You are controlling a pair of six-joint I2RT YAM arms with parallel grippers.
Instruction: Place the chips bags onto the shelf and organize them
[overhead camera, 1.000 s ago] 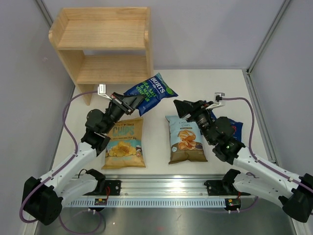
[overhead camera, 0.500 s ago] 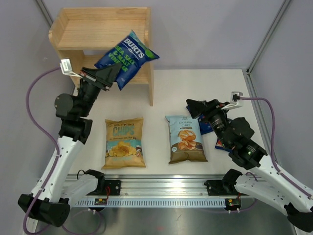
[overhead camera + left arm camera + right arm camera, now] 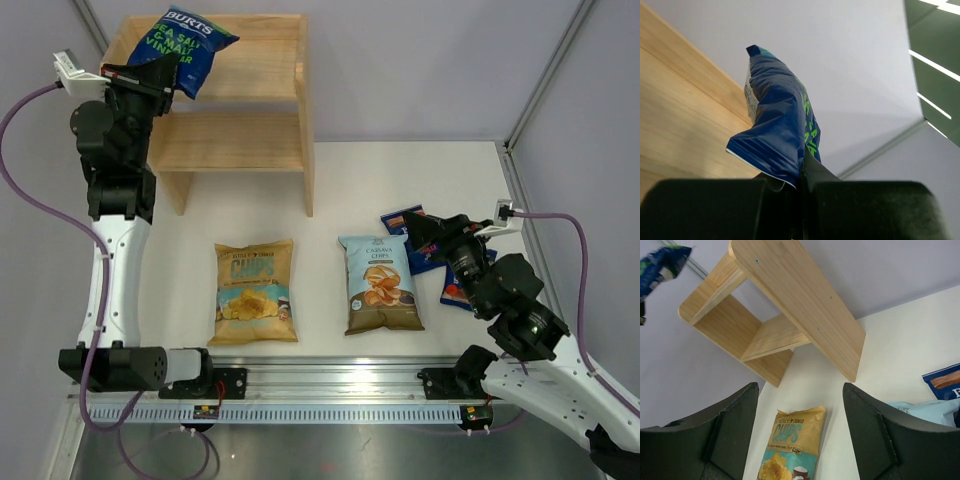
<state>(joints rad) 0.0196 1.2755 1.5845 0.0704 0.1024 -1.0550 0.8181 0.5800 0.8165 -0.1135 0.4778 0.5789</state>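
Note:
My left gripper (image 3: pixel 163 73) is raised high and shut on the bottom edge of a dark-blue BURTS chips bag (image 3: pixel 186 42), which hangs over the left part of the top tier of the wooden shelf (image 3: pixel 250 88). In the left wrist view the bag (image 3: pixel 782 125) stands up from the closed jaws (image 3: pixel 802 172), with shelf wood (image 3: pixel 680 115) behind it. A yellow CHIPS bag (image 3: pixel 254 292) and a Cassava Chips bag (image 3: pixel 378 283) lie flat on the table. My right gripper (image 3: pixel 418 235) is open and empty, hovering over dark-blue bags (image 3: pixel 400 221) that it mostly hides.
The white table (image 3: pixel 320 200) is walled by grey panels on both sides and at the back. The shelf stands at the back left, both tiers bare. In the right wrist view the yellow bag (image 3: pixel 790 445) lies between my open fingers (image 3: pixel 735 430), below the shelf (image 3: pixel 790 295).
My left arm has swung up and left, carrying the BURTS bag from the table's middle to above the shelf's top tier. My right arm has drawn back to the right.

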